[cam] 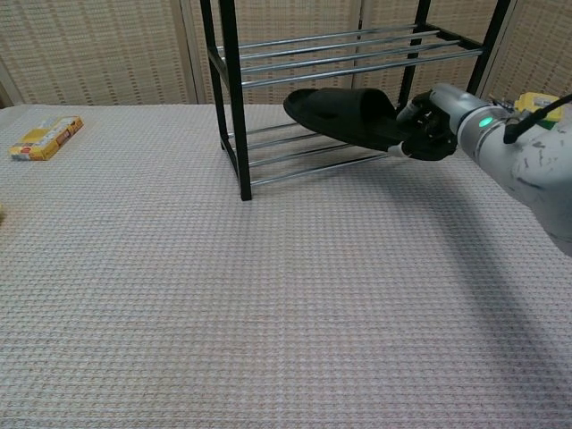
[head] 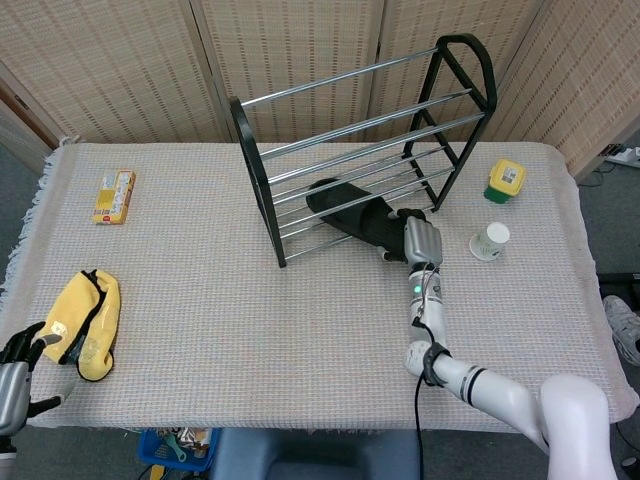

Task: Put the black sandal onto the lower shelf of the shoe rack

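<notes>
Gripping the heel of the black rubber sandal (cam: 344, 114), the right hand (cam: 427, 130) is holding it raised and tilted, toe reaching beyond the hand between the chrome bars of the black metal shoe rack (head: 262, 165), above the lower shelf. The left hand (head: 18, 372) is hanging with fingers apart beside a yellow cloth (head: 85, 322).

Our right hand (head: 417, 240) sits right of centre in the head view, fingers curled in a grip, its white forearm running down toward the lower right corner. Our left hand (head: 18, 365) rests at the lower left edge, dark fingers spread.
</notes>
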Robot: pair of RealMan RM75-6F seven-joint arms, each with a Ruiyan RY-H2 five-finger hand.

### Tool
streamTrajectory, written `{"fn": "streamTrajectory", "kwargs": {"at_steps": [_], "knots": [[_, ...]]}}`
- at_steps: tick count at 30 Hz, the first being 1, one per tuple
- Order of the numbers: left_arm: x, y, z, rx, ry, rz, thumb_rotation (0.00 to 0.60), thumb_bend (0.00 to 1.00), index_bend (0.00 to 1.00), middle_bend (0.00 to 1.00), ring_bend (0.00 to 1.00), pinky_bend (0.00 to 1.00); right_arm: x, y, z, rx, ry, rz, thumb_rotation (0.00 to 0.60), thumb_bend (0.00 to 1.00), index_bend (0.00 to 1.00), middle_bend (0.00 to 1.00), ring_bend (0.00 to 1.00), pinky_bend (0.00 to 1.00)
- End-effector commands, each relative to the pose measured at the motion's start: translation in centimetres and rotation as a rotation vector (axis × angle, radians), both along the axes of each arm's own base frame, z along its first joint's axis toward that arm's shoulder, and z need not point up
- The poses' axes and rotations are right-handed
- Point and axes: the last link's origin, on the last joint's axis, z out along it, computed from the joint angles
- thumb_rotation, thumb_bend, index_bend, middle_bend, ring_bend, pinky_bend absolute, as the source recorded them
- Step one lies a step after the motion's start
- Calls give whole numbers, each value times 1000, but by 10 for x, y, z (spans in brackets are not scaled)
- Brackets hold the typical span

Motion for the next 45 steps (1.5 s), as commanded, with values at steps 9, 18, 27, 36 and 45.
{"fn": "streamTrajectory", "kwargs": {"at_steps": [9,18,27,36,45], "knots": [[-6,-4,2,1,5,24,600,199,296,146,159,315,18,-25,-20,-8,-4,-84,600,323,287,314,134,354],[-8,-4,0,-2,3,31,600,199,296,146,159,315,15,-33,-25,-28,15,-154,600,313,265,292,104,320],[-12,-5,0,-3,1,46,600,199,296,147,159,314,18,-43,-24,-29,7,-185,600,309,216,249,80,285],[-16,-8,0,-3,1,61,600,199,296,147,159,315,25,-48,-29,-10,-45,-180,600,300,0,126,0,252],[-16,-8,0,-5,2,62,600,199,299,147,159,315,30,-49,-31,4,-100,-143,600,257,0,19,0,149]]}}
